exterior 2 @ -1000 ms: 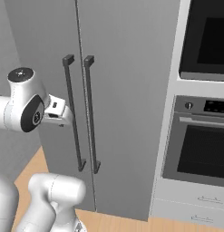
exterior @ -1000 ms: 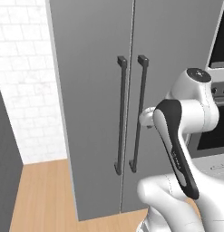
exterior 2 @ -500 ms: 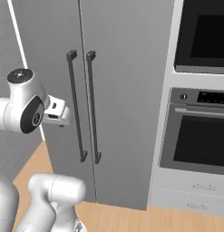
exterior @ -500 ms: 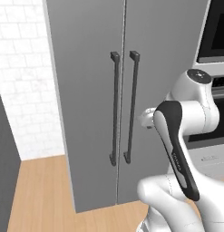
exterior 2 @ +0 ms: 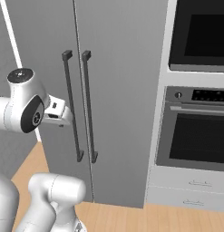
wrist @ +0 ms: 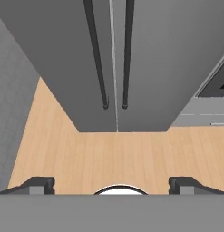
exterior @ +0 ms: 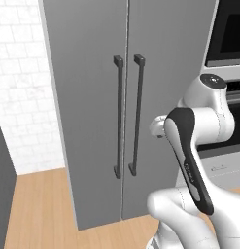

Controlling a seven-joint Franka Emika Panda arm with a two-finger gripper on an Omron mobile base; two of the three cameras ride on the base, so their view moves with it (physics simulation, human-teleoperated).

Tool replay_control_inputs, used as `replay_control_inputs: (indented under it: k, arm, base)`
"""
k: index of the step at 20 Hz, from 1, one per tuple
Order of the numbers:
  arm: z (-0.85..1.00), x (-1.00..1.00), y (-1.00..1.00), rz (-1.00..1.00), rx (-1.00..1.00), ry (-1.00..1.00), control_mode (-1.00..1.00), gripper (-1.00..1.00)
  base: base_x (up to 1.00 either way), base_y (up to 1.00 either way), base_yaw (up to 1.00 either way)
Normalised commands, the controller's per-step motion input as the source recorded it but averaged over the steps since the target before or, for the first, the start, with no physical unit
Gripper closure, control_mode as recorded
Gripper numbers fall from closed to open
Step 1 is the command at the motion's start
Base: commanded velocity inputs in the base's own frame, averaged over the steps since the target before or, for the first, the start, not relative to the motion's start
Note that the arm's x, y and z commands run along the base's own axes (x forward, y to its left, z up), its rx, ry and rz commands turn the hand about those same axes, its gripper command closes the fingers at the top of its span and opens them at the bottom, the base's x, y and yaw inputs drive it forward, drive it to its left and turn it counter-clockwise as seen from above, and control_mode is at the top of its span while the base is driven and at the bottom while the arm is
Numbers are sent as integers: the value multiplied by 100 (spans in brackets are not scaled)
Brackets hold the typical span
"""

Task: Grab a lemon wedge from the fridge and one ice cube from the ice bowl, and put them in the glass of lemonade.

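The fridge [exterior: 92, 97] is a tall grey two-door unit, and both doors are shut. Two long dark bar handles [exterior: 118, 116] [exterior: 137, 116] run down either side of the centre seam. In the right base view the fridge [exterior 2: 118, 81] fills the middle, and my hand [exterior 2: 58, 113] hangs just left of its handles [exterior 2: 70, 108], apart from them. My gripper [wrist: 111, 185] is open with nothing between its fingertips [wrist: 36, 185]. It looks down at the floor in front of the fridge [wrist: 145, 54]. The lemon wedge, the ice bowl and the glass of lemonade are out of view.
A built-in oven [exterior 2: 197, 131] with a dark window stands right of the fridge, with pale drawers [exterior 2: 190, 188] below it. A white tiled wall [exterior: 19, 97] and a dark grey panel [exterior: 2, 194] lie to the left. The wooden floor [wrist: 118, 154] lies in front.
The whole picture has shifted a little, so the base and its cameras have moved relative to the fridge. The doors stay shut and the gripper stays open.
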Motion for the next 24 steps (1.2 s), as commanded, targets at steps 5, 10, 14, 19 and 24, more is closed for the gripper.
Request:
replay_control_inputs:
  k: [5,10,14,19,24]
  arm:
    - [0,0,0,0,0,0,100,-100]
    - [0,0,0,1,0,-1,-100,-100]
    - [1,21,0,1,4,-12,-100,-100]
    - [4,58,3,1,1,-14,-100,-100]
    - [0,100,14,3,0,-11,-100,-100]
  base:
    - [-22,0,0]
    - [-6,0,0]
    - [0,0,0]
    - [0,0,0]
    - [0,0,0]
